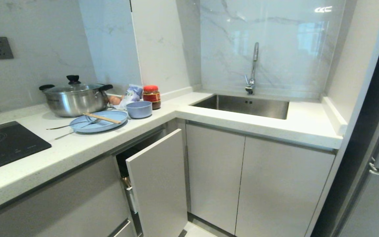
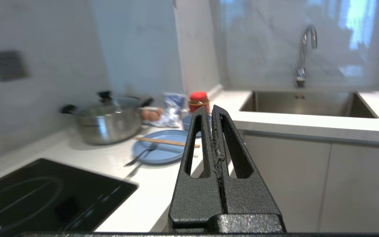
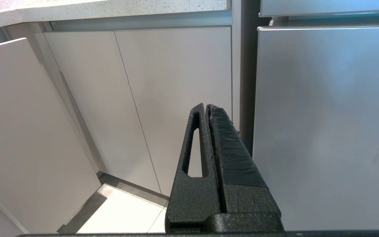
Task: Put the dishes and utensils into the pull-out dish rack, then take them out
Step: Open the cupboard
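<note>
A: Why is nothing in the rack?
B: Loading hasn't begun. The pale blue round plate (image 1: 99, 121) sits on the white counter (image 1: 77, 148), light wooden chopsticks (image 1: 102, 118) across it, thin silver fork and spoon (image 1: 74, 125) trailing off its left edge, small pale blue bowl (image 1: 139, 109) just right.
A: And the rack?
B: Behind the narrow pale cabinet front (image 1: 158, 184), only partly pulled out.
A: The arms?
B: Left gripper (image 2: 211, 113) is raised facing the dishes, fingers closed, empty. Right gripper (image 3: 207, 110) hangs low by the cabinets, closed, empty.
</note>
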